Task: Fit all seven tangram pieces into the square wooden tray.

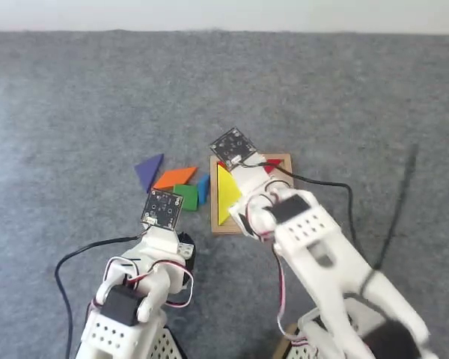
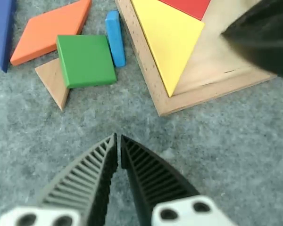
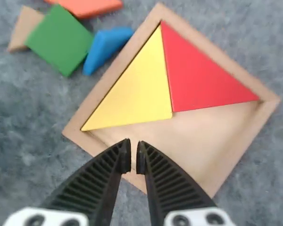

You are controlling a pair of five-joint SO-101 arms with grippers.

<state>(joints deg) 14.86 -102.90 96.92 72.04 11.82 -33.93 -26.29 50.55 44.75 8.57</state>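
Wooden tray sits mid-table in the high view, with the yellow triangle in it. Loose pieces are clustered just beside it on my left arm's side, among them the dark blue triangle and the orange piece.

Left wrist view: my left gripper is closed on nothing, over bare carpet near the tray's corner. Ahead, the green square lies partly on a tan triangle. The blue piece is up on its edge, between the green square and the tray wall.

Right wrist view: my right gripper is closed and empty above the tray's near rim. The yellow and red triangle are seated flat, share one edge and fill about half the tray. The rest of the floor is bare wood.

Handling, my read:
- The pieces look like thin, stiff, light painted wood. The faces are probably slick. Not fragile.
- Flat pieces need a pinch across opposite edges, tips pressed into the pile.
- The blue piece looks easiest: pinch its two broad faces.
- For the green square, the overlap lifts one side, so grip across the parallel edges.

Five pieces are left to place.
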